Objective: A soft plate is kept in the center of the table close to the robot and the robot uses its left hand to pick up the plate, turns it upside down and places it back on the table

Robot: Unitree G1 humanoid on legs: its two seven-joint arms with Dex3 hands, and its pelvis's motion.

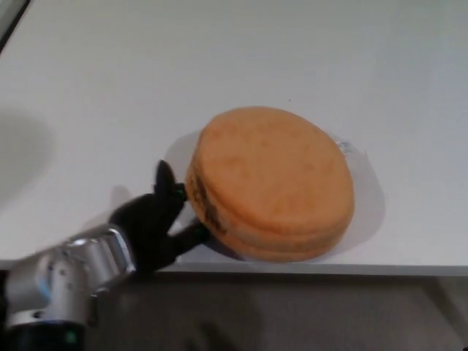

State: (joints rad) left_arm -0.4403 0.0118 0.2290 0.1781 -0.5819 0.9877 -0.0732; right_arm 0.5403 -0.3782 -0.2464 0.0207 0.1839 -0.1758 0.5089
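Note:
The soft orange plate (274,183) lies flat on the white table (110,88) near its front edge, smooth rounded side up. My left hand (155,219) is just left of the plate, low over the table's front edge. Its black fingers are spread apart and hold nothing. One finger (165,180) points up beside the plate's left rim, and another (191,234) reaches toward the plate's lower left edge. I cannot see whether that finger touches the plate. My silver left wrist (69,274) comes in from the lower left. My right hand does not show.
A small pale tag (344,147) sticks out from under the plate's upper right. The table's front edge (329,269) runs just below the plate, with dark floor beneath it. A dark strip (9,18) shows at the top left corner.

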